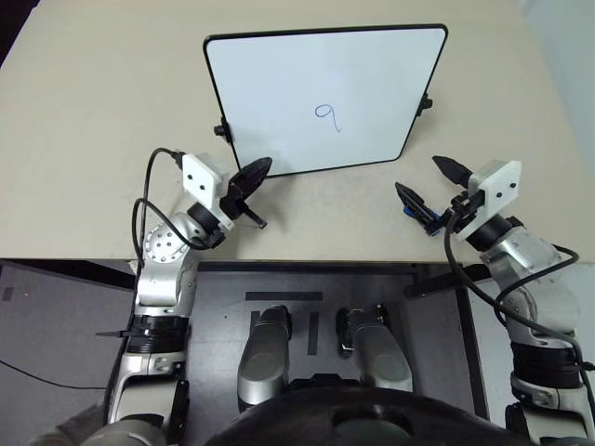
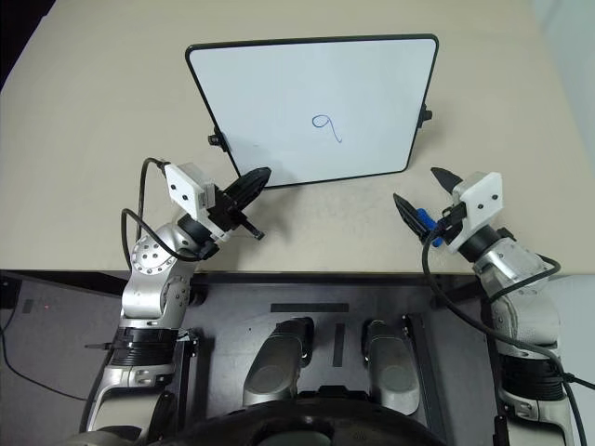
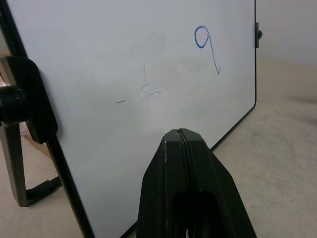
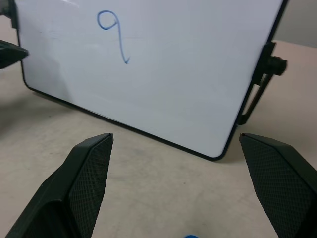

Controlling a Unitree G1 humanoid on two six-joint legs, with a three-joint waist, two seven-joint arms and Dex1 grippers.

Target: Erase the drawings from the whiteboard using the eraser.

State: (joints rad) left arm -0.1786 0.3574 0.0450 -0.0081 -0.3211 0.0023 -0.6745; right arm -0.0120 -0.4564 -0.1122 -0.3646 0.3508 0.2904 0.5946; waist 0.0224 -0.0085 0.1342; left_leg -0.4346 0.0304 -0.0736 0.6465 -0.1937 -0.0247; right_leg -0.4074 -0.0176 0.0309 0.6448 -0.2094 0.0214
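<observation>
The open right end effector (image 1: 431, 190) hovers over the eraser (image 1: 426, 218) and should grab it next, while the left end effector (image 1: 257, 173) is closed and empty by the board (image 1: 321, 98) with its drawing (image 1: 326, 115).

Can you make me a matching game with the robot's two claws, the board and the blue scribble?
Things:
1. left gripper
2. right gripper
3. whiteboard
4. drawing

States:
A. blue, shaped like a 9
B. jaws shut
C. propped up on the table, black frame
D. jaws wide open

Pairs: 1-B, 2-D, 3-C, 4-A
</observation>
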